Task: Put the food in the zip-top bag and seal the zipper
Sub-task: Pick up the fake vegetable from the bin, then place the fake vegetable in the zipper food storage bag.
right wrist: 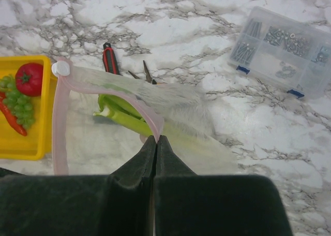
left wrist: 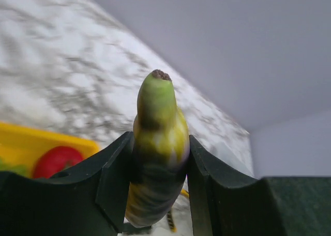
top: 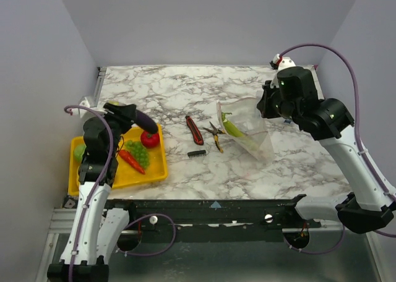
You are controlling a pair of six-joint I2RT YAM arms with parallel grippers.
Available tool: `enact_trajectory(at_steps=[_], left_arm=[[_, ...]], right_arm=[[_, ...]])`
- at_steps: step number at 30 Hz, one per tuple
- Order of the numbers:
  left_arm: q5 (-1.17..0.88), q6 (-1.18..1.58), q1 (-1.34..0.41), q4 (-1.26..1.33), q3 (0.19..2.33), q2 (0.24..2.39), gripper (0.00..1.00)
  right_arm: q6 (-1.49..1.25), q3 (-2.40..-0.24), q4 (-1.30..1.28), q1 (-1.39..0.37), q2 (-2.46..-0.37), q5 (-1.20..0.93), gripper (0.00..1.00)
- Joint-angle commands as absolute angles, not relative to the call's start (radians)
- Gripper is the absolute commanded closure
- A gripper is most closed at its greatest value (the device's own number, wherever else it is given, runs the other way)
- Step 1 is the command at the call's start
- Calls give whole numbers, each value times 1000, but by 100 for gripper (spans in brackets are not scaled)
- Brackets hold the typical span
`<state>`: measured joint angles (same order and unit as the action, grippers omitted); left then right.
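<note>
Clamping of the purple eggplant (left wrist: pixel 156 106) between the fingers of the left gripper (left wrist: pixel 160 138) is recorded in the left wrist view; the eggplant stands upright in the jaws, its brown tip uppermost. From above, this gripper is seen held over the far edge of the yellow tray (top: pixel 153 166).

The right gripper (right wrist: pixel 156 138) is found pressed together on the zipper (right wrist: pixel 59 122), the pinkish strip being pinched at the fingertips. The mouth of the zip-top bag (right wrist: pixel 181 106) is thereby held raised off the marble table (top: pixel 185 90), with a white slider (right wrist: pixel 61 68) noted at the strip's far corner. The bag is located right of centre on the table, near the right arm.

One item of food, the green celery (right wrist: pixel 124 119), is seen lying inside the bag. Remaining in the tray are the red tomato (top: pixel 150 139), the green grapes (top: pixel 137 151) and the orange carrot (top: pixel 131 161).

Between tray and bag, a red utility knife (top: pixel 195 130), yellow-handled pliers (top: pixel 215 135) and a small black object (top: pixel 197 153) are noted on the table. A clear compartment box (right wrist: pixel 284 49) of small hardware is visible in the right wrist view.
</note>
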<state>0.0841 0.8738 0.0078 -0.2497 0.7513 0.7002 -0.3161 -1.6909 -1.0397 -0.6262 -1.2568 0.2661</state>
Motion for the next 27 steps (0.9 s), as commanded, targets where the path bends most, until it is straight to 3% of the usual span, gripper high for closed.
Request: enact_trajectory(at_steps=[1,12,27], left_arm=[[-147,843,-184,116,779,666,89],[130,624,-751,598,805,774,89],[282,414,-1028,835,863,1048,88]], right_arm=[[-355,-1685,-986,-623,-1223,213,99],[-414,-1651,-942,-623,-1201,168,99],[-427,-1646,-932,-623,-1186,172,99]])
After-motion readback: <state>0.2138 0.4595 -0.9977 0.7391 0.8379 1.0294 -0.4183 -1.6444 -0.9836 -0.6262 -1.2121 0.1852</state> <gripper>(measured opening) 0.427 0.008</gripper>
